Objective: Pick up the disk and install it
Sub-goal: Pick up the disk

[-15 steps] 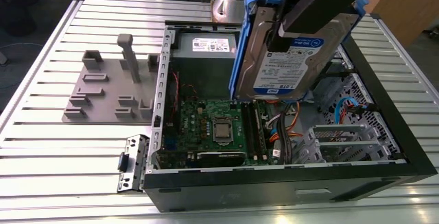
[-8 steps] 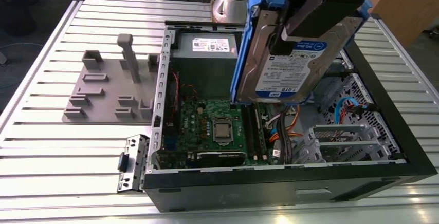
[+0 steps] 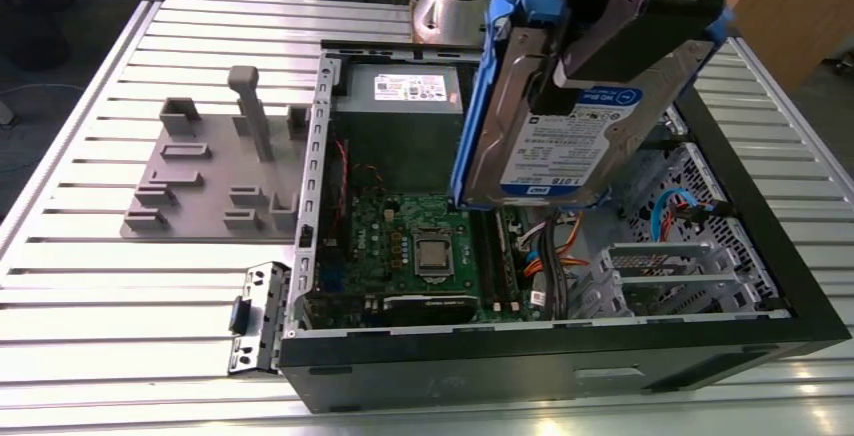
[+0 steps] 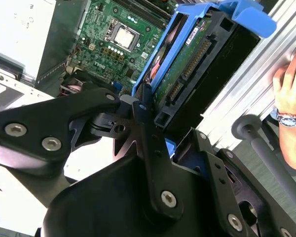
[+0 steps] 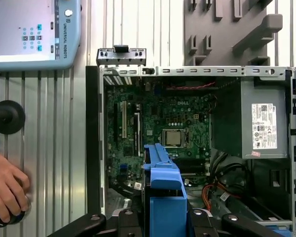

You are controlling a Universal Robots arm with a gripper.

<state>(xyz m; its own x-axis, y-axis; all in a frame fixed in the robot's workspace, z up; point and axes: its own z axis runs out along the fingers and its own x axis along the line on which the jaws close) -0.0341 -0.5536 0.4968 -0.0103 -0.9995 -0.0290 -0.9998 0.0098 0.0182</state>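
Note:
The disk [image 3: 554, 131], a silver hard drive with a white-and-blue label in a bright blue frame, hangs tilted on edge above the open computer case [image 3: 534, 366]. My gripper [image 3: 625, 26] is shut on its upper end, a black finger lying across the labelled face. In the second wrist view the fingers [image 4: 144, 129] clamp the disk [image 4: 185, 66] by its blue frame, with its connector edge showing. In the first wrist view the blue frame [image 5: 164, 195] sticks out from the gripper [image 5: 160, 223] over the motherboard [image 5: 158, 128].
Inside the case sit a grey metal box with a white sticker [image 3: 403, 91], cables and a perforated drive cage [image 3: 674, 266]. A grey fixture plate [image 3: 200, 181] and a small metal bracket with a black latch lie outside it. A person's hand [image 5: 5, 190] rests by a pendant [image 5: 34, 29].

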